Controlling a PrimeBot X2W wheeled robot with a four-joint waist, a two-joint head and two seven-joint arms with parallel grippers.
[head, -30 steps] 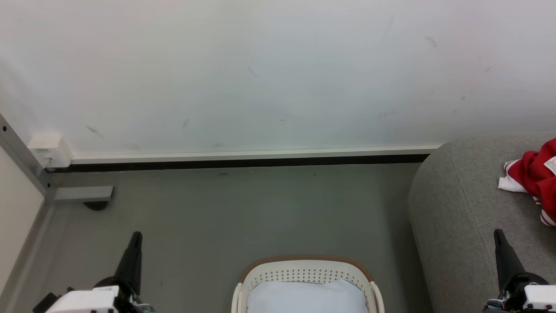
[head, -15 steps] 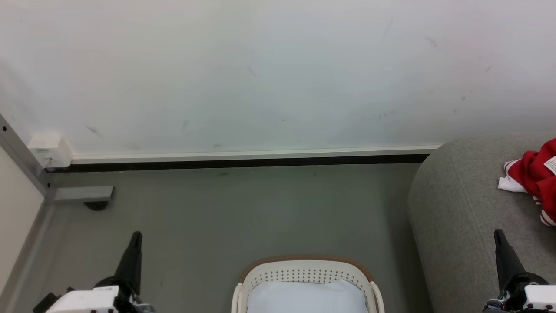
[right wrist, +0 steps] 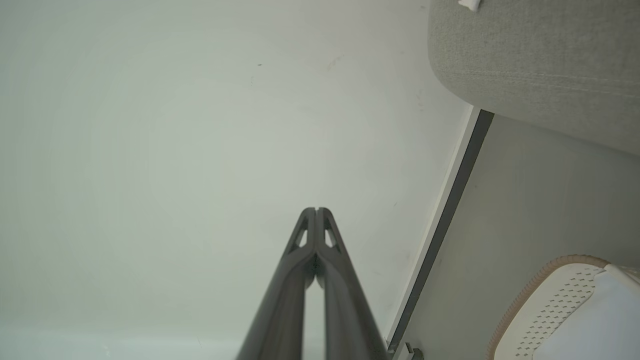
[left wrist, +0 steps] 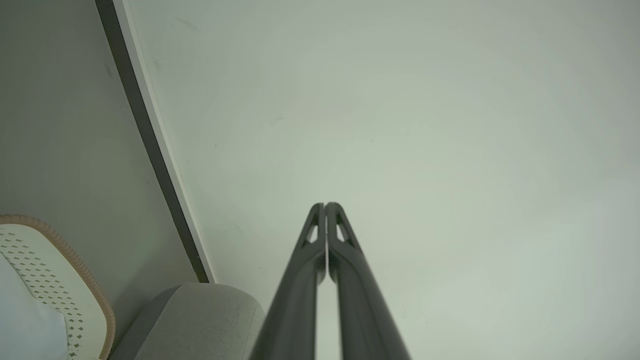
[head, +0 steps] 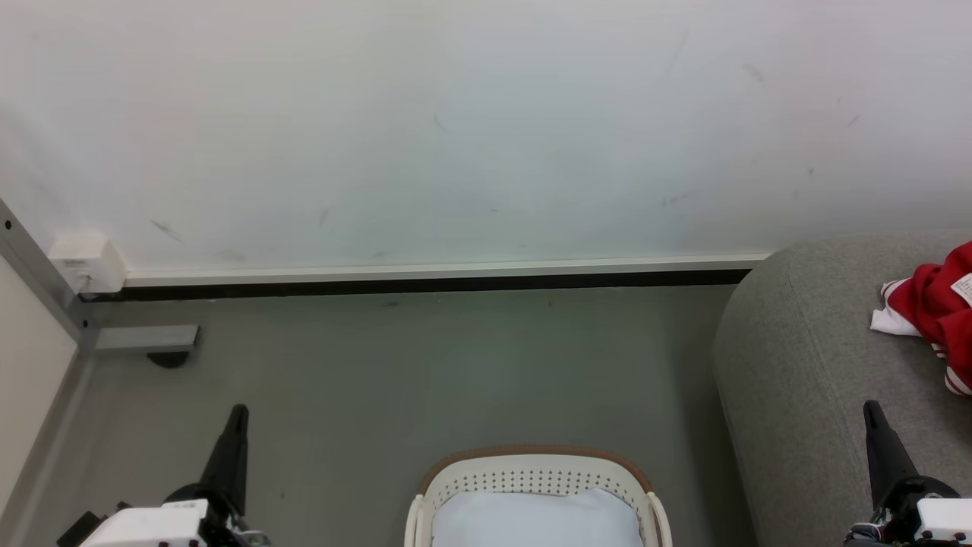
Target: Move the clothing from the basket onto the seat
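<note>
Holding our left claw (left wrist: 325, 206) and right claw (right wrist: 316, 210) pinched closed on nothing, we are seeing the clothing (head: 935, 308) on the seat (head: 805, 365) and the basket (head: 535, 479), both cut off.

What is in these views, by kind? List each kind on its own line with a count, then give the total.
grippers: 2, the left gripper and the right gripper, both shut
basket: 1
liner cloth: 1, white, in the basket
seat: 1, grey
clothing: 1 red heap, on the seat
Total: 6
</note>
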